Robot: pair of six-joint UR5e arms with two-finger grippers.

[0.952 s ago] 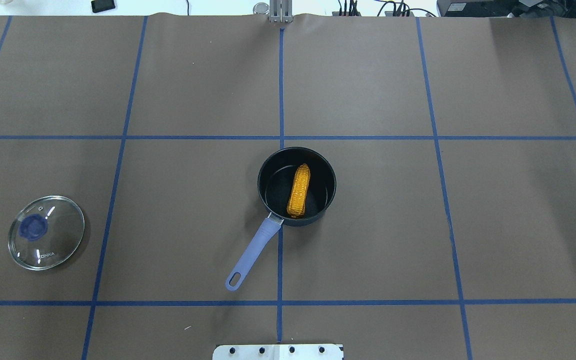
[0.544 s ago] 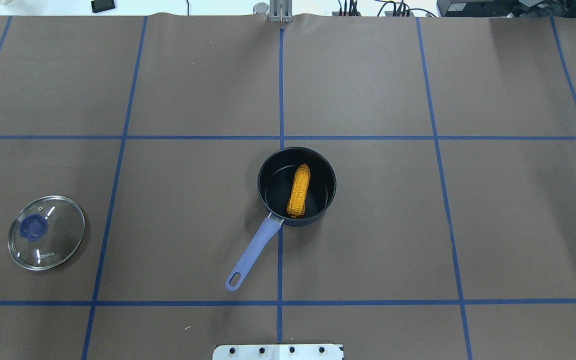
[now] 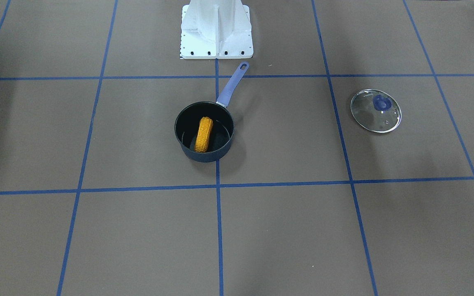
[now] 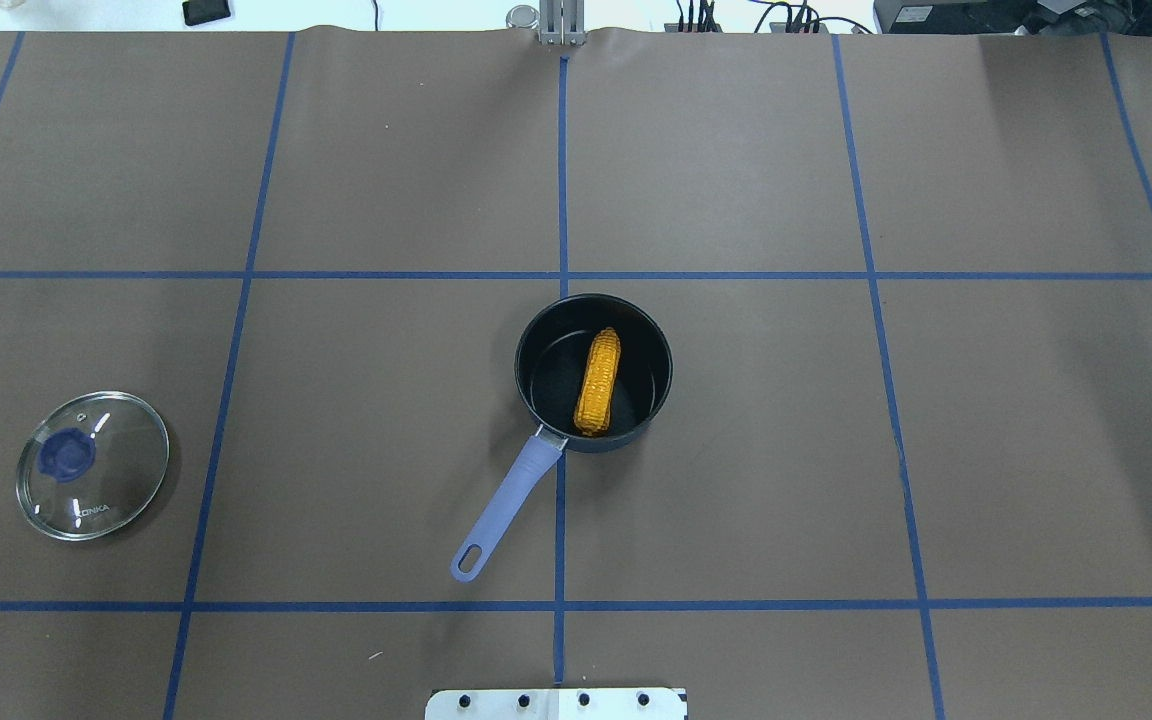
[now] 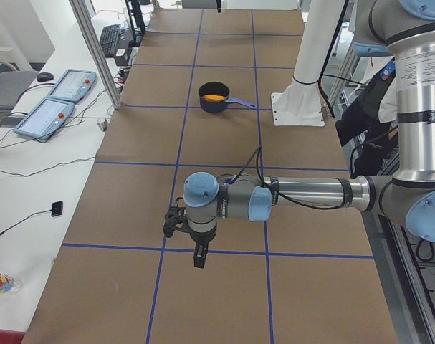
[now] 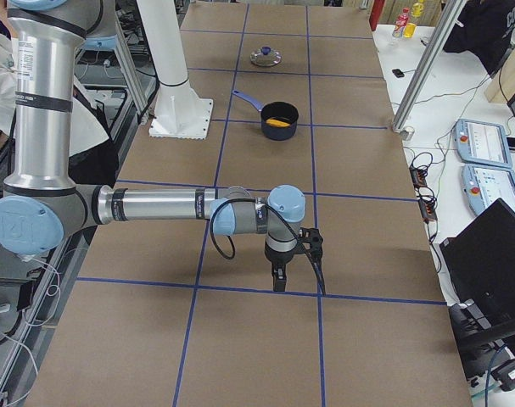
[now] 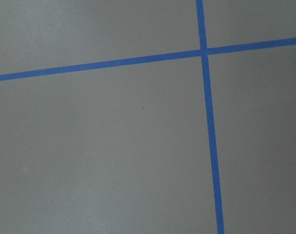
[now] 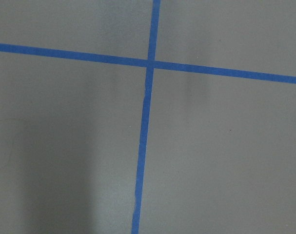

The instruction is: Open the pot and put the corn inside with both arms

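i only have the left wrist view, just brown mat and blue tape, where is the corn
observer: the orange-yellow corn cob lies inside the dark round pot.
operator: lid off then
observer: yes, the round glass lid with the blue knob lies on the mat, apart from the pot, on the robot's left.
operator: and the arms
observer: the left gripper and the right gripper hang over the mat at opposite table ends, far from the pot.

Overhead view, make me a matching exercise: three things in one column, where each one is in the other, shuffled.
Things:
1 corn
2 glass lid
3 handle

Places:
A flat on the table, on the robot's left
B points toward the base plate
C inside the pot

Pairs: 1-C, 2-A, 3-B.
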